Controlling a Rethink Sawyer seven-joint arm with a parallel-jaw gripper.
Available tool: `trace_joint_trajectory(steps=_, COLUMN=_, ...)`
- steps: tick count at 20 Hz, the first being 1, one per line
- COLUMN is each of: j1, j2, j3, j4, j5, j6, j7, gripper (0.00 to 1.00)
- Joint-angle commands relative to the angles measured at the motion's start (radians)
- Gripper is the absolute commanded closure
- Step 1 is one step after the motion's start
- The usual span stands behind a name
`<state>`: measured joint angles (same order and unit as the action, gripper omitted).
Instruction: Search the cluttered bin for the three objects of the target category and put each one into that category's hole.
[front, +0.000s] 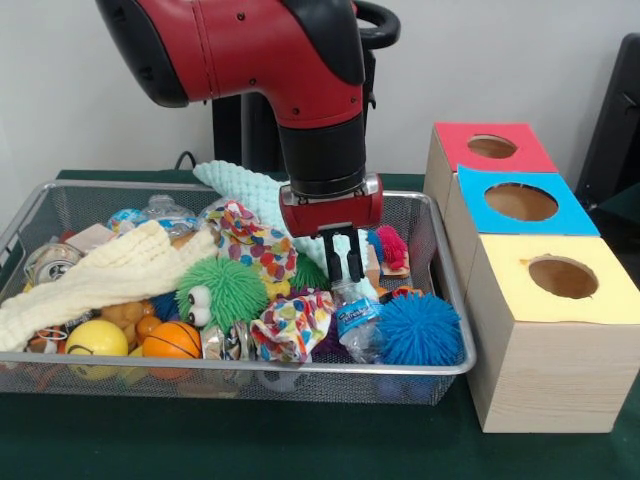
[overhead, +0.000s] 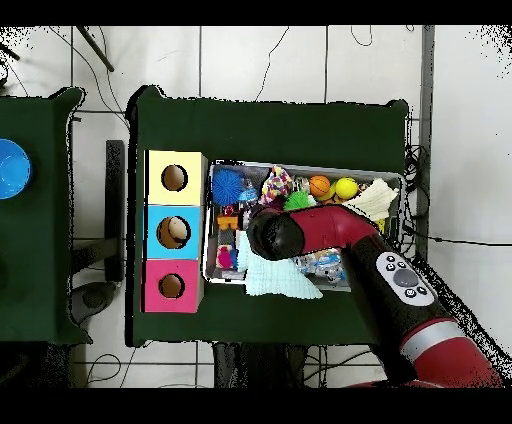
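Wall: plain pale grey wall (front: 520, 50) behind the scene, evenly lit.
Counter: covered in dark green cloth (front: 300, 440).
Second counter: another green-covered counter (overhead: 35, 220) stands apart on one side, a blue bowl (overhead: 12, 168) on it.
Floor: pale tiles (overhead: 260, 60) with dark joints, thin black cables (overhead: 100, 60) trailing across.
Furniture: a dark chair back (front: 618, 120) at the front view's edge.

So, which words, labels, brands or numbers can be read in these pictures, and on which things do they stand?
None can be read.
Plastic bottle under the gripper: its blue label has print, too blurred to read.
Round item at the bin's left end: markings too small to read.
Sorting boxes: no text visible.
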<state>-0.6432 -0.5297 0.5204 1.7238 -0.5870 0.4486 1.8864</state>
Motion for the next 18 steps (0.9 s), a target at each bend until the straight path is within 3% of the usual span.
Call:
trace_joint_trajectory(steps=1, j1=0.015, j2=-0.004, j3=0.010, j4=-0.084, j5=-0.031, j6=0.000, j7=-0.041, gripper=1.00)
trace_joint_trajectory(steps=6, j1=0.008, j2=-0.056, j3=0.016, j4=-0.044, j5=-0.007, j6=0.025, j7=-0.032, gripper=1.00)
trace_joint_trajectory(steps=13, j1=0.003, j2=-0.227, j3=0.031, j4=0.053, j5=0.087, j6=0.128, j7=-0.017, gripper=1.00)
trace_joint_trajectory(steps=18, j1=0.005, j2=-0.270, j3=0.019, j4=0.079, j5=0.107, j6=0.128, j7=-0.017, gripper=1.00)
